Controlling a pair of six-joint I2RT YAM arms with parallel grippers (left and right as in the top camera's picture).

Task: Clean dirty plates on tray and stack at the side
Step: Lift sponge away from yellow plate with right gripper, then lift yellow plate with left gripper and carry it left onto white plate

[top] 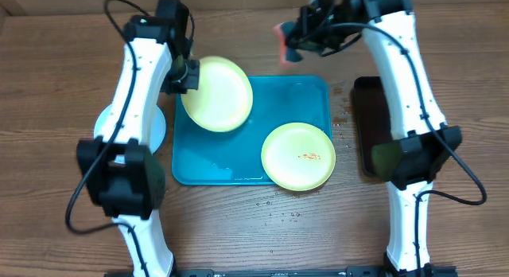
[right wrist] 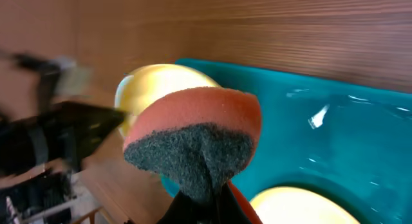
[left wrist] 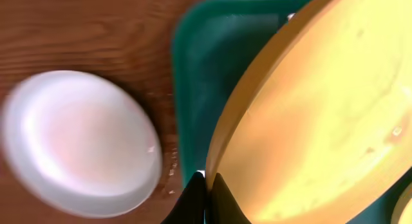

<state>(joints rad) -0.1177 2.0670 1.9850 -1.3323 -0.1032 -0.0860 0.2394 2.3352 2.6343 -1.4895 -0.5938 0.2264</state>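
The left gripper [top: 189, 75] is closed on the rim of a pale yellow-green round plastic plate [top: 216, 94]. It holds this plate lifted and tilted above the far-left corner of the large turquoise plastic tray [top: 290, 102]. In the left wrist view its fingers [left wrist: 193, 199] pinch the plate edge with no gap. The right gripper [top: 296, 38] is clamped on a red-and-grey sponge [top: 283, 43], grey side toward the gripper, which hangs just beyond the far rim of the tray.

From the sponge, the held plate lies to the left and a little nearer to the robot. They are near but apart, and nothing stands between them. The plate's face seems turned up and toward the right arm, so I judge that the sponge should come across from the right.

Below this path, the second yellow-green plate [top: 298, 156], with a red-orange smear, lies flat on the near-right part of the tray, and its edge overhangs the near rim. The pale blue-white plate [top: 157, 127] rests on the wooden table [top: 64, 70] just left of the tray, partly under the left arm. A glossy black tray [top: 367, 110] lies to the right, out of the way.
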